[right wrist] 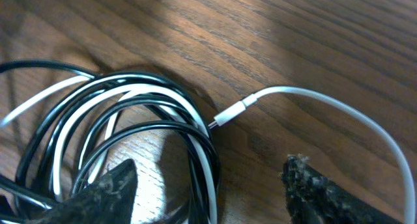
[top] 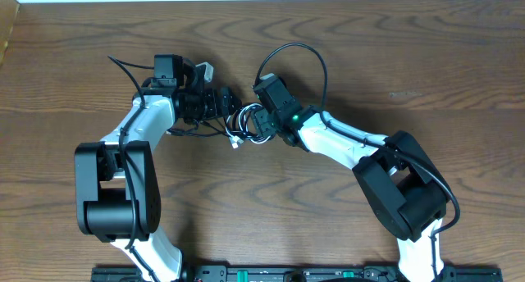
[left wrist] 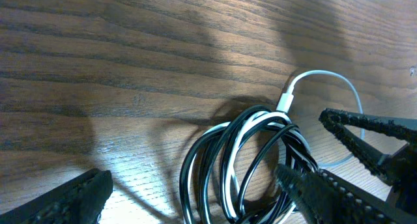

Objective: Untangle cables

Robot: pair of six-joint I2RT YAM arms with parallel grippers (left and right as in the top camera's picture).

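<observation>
Coil of thin black and white cables (left wrist: pixel 254 120) on a brown wood-grain table (top: pixel 410 52).
The left gripper (left wrist: pixel 195 201) and right gripper (right wrist: pixel 208 191) both have jaws spread apart, the coil lying partly between each pair.

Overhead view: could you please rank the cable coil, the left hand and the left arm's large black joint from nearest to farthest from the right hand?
1. The cable coil: right at the right hand, on its left side.
2. The left hand: just beyond the coil, up and to the left.
3. The left arm's large black joint: far off, at the lower left.
</observation>
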